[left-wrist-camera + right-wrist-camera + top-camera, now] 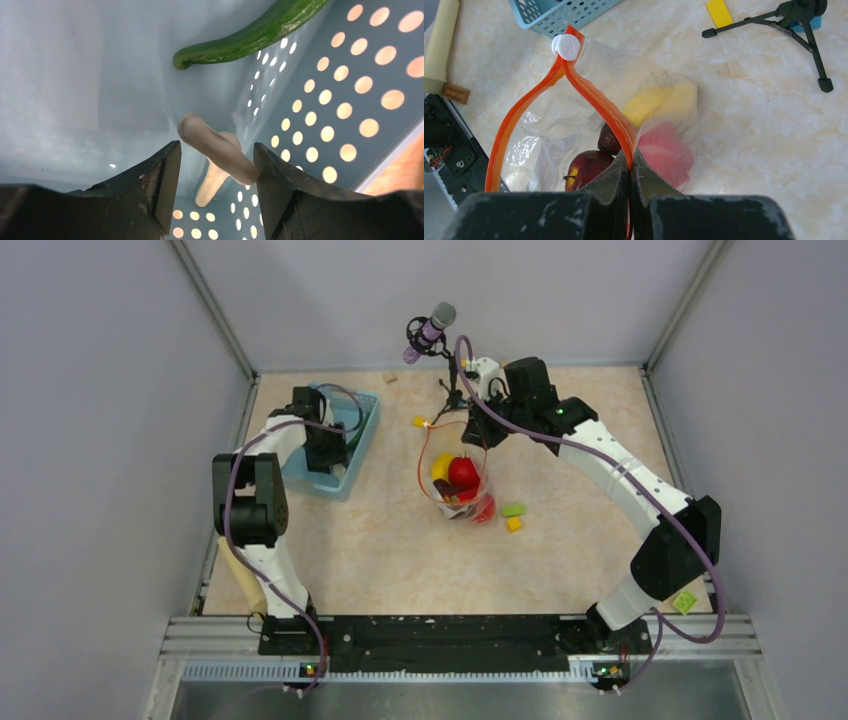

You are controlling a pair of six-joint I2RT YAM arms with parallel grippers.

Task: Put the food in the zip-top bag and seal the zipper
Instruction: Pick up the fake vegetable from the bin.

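1. Left jaws: released and standing apart, lowered into the light-blue basket [362,430] at the desk's left edge, toward the far-left corner.
2. A pale elongated piece [220,150] lies between the left jaws. It touches one jaw's inner face and a gap shows at the other.
3. A green cucumber [250,37] lies deeper in the basket, against its perforated wall [345,100] and apart from the pale piece.
4. Right jaws: clenched on the zipper [594,100], pinching one run of the orange-red strip between their tips.
5. The zip-top bag [549,140] sits near the middle of the desk, toward the far edge. Its mouth is unsealed: the two runs of the zipper spread apart into a loop and meet at a white slider [566,46].
6. Food inside the bag: a yellow banana [664,102], a red tomato [669,152], a dark brown piece [608,140] and a dark red piece [586,167] below the grip point.
7. The top view shows the bag [470,502] between the two arms, well apart from the basket.
8. A green block [514,509] and a yellow block [513,524] lie on the desk just right of the bag, outside it.
9. A microphone tripod [804,20] stands near the far edge, behind the bag.
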